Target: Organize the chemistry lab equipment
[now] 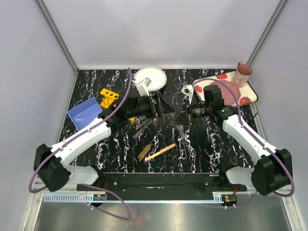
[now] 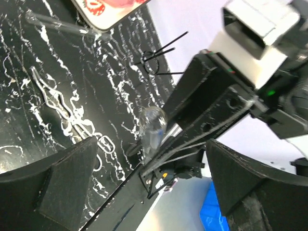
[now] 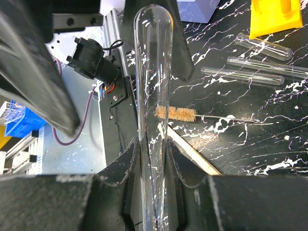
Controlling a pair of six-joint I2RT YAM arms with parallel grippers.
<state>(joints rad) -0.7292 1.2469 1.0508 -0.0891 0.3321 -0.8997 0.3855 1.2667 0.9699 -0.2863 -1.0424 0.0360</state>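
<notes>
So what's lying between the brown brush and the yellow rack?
Three clear tubes lie between the brush and the yellow rack; the right wrist view shows them.

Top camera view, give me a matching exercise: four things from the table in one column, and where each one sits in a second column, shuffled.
1. yellow plastic rack with round holes
2. round white plate
3. pink patterned cup
4. pale wooden stick

A. on the strawberry-printed tray
B. lying beside the short brown brush
C. next to the blue open bin
D. far middle of the black marbled table

Pairs: 1-C, 2-D, 3-A, 4-B
</notes>
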